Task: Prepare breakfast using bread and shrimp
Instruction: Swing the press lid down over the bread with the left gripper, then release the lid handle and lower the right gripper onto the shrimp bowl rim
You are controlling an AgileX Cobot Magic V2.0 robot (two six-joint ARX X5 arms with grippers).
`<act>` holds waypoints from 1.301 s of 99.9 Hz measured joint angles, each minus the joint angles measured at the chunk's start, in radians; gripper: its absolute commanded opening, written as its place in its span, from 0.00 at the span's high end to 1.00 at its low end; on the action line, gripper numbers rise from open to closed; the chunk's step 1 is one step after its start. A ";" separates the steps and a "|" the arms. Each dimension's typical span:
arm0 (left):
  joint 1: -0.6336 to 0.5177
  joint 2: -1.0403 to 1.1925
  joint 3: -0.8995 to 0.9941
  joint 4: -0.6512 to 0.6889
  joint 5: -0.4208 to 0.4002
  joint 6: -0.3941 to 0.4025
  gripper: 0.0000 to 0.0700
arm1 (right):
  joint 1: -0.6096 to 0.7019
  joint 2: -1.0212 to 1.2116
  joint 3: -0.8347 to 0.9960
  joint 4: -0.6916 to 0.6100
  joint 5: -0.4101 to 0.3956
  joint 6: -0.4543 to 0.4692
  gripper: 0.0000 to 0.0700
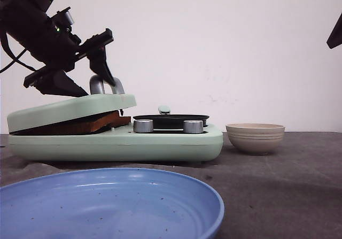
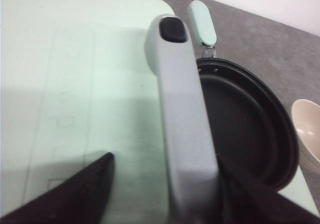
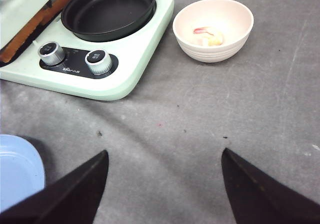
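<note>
I have the left gripper (image 1: 104, 73) at the press lid's handle (image 2: 182, 119), fingers straddling it; I can't tell whether they're clamped. The bread (image 1: 80, 125) sits sandwiched under the lid (image 1: 69, 109), crust showing. The right gripper (image 3: 162, 184) hangs open, holding nothing. The shrimp (image 3: 207, 35) waits in the bowl (image 3: 235, 31), right of the pan (image 3: 107, 8). To do this well, I'd swing the handle along the hinge arc, slowly.

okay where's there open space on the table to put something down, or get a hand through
Bare grey table stretches in front of the green cooker and the beige bowl, right of the blue plate; the right hand hangs open over it. The narrow gap between cooker and bowl is tight. The left side is crowded: the left hand straddles the lid handle.
</note>
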 measured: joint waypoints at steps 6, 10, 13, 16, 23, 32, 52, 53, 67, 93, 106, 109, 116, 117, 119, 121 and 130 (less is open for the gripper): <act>0.000 0.000 0.013 -0.015 0.019 0.001 0.25 | 0.000 0.000 0.000 -0.003 0.000 0.000 0.38; 0.002 0.000 0.024 -0.031 0.029 0.002 0.25 | 0.000 0.000 0.000 -0.006 0.000 0.000 0.38; 0.002 0.000 0.034 -0.047 0.037 0.002 0.25 | 0.000 0.000 0.000 -0.006 0.000 0.000 0.38; 0.005 0.000 0.045 -0.065 0.043 0.003 0.25 | 0.000 0.000 0.000 -0.006 0.000 0.000 0.37; 0.005 0.000 0.072 -0.110 0.045 0.013 0.25 | 0.000 0.000 0.000 -0.006 0.000 0.000 0.37; 0.005 -0.006 0.103 -0.166 0.045 0.043 0.25 | 0.000 0.000 0.000 -0.006 0.000 0.000 0.38; 0.005 -0.094 0.182 -0.265 0.017 0.142 0.26 | 0.000 0.000 0.000 0.018 0.000 0.000 0.37; 0.005 -0.100 0.185 -0.268 0.015 0.147 0.26 | 0.000 0.000 0.000 0.019 0.000 0.000 0.37; 0.005 -0.182 0.194 -0.281 -0.012 0.187 0.26 | 0.000 0.000 0.000 0.032 0.000 0.004 0.37; 0.019 -0.344 0.194 -0.374 -0.017 0.237 0.26 | -0.028 0.014 0.000 0.032 -0.036 0.079 0.37; 0.019 -0.420 0.194 -0.435 -0.027 0.275 0.26 | -0.081 0.087 0.029 0.029 -0.097 0.098 0.37; 0.019 -0.433 0.194 -0.443 -0.027 0.282 0.26 | -0.097 0.113 0.044 0.029 -0.114 0.098 0.37; 0.019 -0.459 0.193 -0.452 -0.027 0.290 0.26 | -0.137 0.176 0.086 0.031 -0.157 0.098 0.37; 0.019 -0.463 0.193 -0.453 -0.027 0.291 0.26 | -0.143 0.186 0.093 0.030 -0.164 0.098 0.37; 0.019 -0.470 0.192 -0.454 -0.027 0.291 0.26 | -0.156 0.204 0.106 0.030 -0.177 0.098 0.37; 0.019 -0.478 0.191 -0.456 -0.028 0.292 0.26 | -0.168 0.223 0.121 0.031 -0.191 0.097 0.37; 0.019 -0.512 0.187 -0.470 -0.028 0.303 0.26 | -0.227 0.309 0.192 0.031 -0.246 0.095 0.37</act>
